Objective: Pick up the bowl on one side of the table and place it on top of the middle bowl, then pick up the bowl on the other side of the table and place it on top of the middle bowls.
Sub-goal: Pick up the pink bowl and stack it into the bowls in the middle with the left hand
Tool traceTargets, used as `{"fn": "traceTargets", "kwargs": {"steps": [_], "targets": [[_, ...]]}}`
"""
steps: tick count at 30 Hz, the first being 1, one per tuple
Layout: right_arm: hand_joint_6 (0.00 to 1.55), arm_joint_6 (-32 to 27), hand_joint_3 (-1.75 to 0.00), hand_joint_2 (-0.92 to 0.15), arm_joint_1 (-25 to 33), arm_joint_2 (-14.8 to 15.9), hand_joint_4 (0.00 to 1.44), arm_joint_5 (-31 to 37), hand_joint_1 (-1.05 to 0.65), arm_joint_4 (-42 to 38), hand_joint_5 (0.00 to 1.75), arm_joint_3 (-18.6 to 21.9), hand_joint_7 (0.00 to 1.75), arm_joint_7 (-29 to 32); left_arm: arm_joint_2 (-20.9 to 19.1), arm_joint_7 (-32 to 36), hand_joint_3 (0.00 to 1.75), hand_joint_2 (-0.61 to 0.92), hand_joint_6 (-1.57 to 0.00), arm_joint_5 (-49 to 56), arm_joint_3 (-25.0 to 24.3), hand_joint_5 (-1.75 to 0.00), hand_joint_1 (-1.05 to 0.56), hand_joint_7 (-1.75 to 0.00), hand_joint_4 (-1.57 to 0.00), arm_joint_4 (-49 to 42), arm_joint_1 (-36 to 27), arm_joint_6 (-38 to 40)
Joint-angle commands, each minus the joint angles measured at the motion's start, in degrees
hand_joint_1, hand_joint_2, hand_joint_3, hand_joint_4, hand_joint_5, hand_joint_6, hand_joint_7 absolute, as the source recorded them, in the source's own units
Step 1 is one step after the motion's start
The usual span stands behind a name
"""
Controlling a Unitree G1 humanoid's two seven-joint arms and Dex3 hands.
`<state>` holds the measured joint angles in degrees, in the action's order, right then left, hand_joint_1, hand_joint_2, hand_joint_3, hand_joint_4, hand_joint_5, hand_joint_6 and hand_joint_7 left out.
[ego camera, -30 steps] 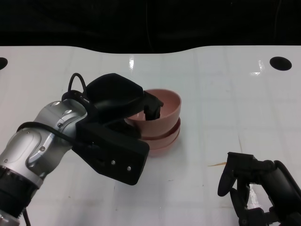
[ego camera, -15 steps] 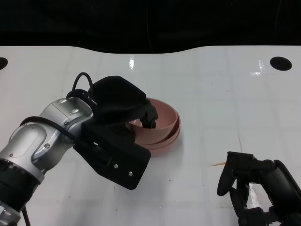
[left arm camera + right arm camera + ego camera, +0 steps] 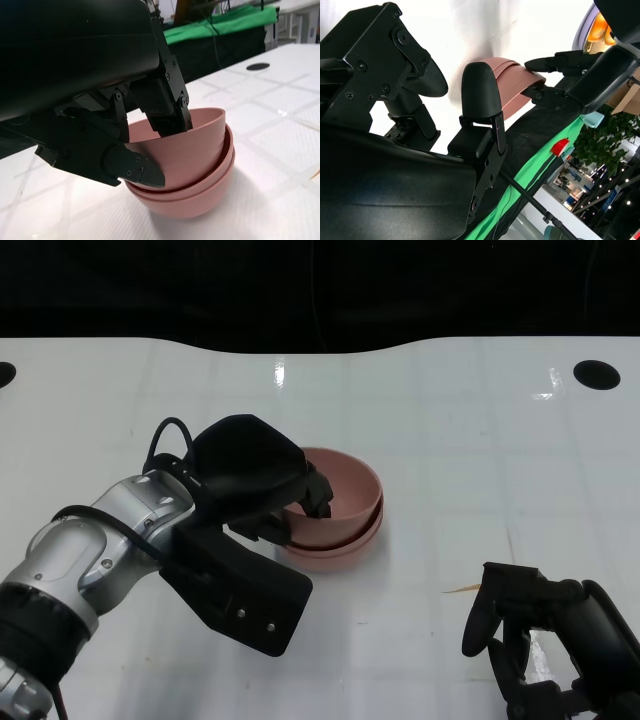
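Observation:
A pink bowl (image 3: pixel 345 490) sits nested in the pink bowls (image 3: pixel 352 543) stacked at the table's middle. My left hand (image 3: pixel 255 475) reaches over its near-left rim. In the left wrist view the fingers (image 3: pixel 167 107) stand open around the top bowl's rim, one inside and one outside the wall, above the lower bowls (image 3: pixel 200 202). My right hand (image 3: pixel 545 640) rests at the lower right, away from the stack, fingers apart and holding nothing. The right wrist view shows its fingers (image 3: pixel 480 90) with the bowls (image 3: pixel 512 82) beyond.
The white table (image 3: pixel 480 460) has a dark round hole (image 3: pixel 597 373) at the far right and another (image 3: pixel 5 372) at the far left. A small tan sliver (image 3: pixel 462 589) lies near my right hand. Green cloth (image 3: pixel 225 22) hangs beyond the table.
The top bowl has come down from a tilt above the stack and now sits level inside it. My left hand dropped with it. The right hand stayed still.

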<state>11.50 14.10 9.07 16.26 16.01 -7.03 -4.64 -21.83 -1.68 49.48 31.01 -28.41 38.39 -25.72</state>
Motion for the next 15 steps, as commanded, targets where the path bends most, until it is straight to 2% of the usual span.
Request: {"fn": "traceTargets", "kwargs": {"steps": [1,5,12,14,15], "targets": [[0.8,-0.4,-1.62,-0.19,0.29,0.12,0.91,-0.4,0.0,0.87,1.75,0.25,1.53,0.23,-0.19,2.06,0.15,0.92,-1.13,0.96,0.34,-1.02,-0.35,-0.08,-0.8,-1.22,0.74,0.16],[0.8,-0.53,-1.62,-0.19,0.37,0.12,0.91,-0.15,0.0,1.05,1.75,0.15,1.53,0.33,-0.23,3.52,0.12,0.92,-1.15,1.59,0.92,-1.03,-0.34,-0.08,-0.83,-2.05,1.06,-0.3],[0.8,-0.17,-1.63,-0.19,0.28,0.11,0.91,-0.24,0.01,0.84,1.75,0.17,1.53,0.4,0.13,1.66,0.11,0.92,-1.16,0.29,0.93,-1.04,-0.33,-0.09,-0.8,-2.77,1.2,-0.1],[0.8,-0.83,-1.62,-0.2,0.43,-0.01,0.91,-0.55,0.0,1.22,1.75,0.17,1.53,0.15,-0.31,-0.66,0.12,0.92,-1.1,0.2,1.52,-0.91,-0.33,-0.06,-0.78,-2.99,1.35,-0.02],[0.8,-0.92,-1.62,-0.2,0.44,-0.04,0.91,-0.6,0.0,1.28,1.75,0.17,1.53,0.12,-0.52,-1.56,0.13,0.92,-1.0,0.08,1.64,-0.87,-0.33,-0.02,-0.76,-2.88,1.29,-0.08]]}}
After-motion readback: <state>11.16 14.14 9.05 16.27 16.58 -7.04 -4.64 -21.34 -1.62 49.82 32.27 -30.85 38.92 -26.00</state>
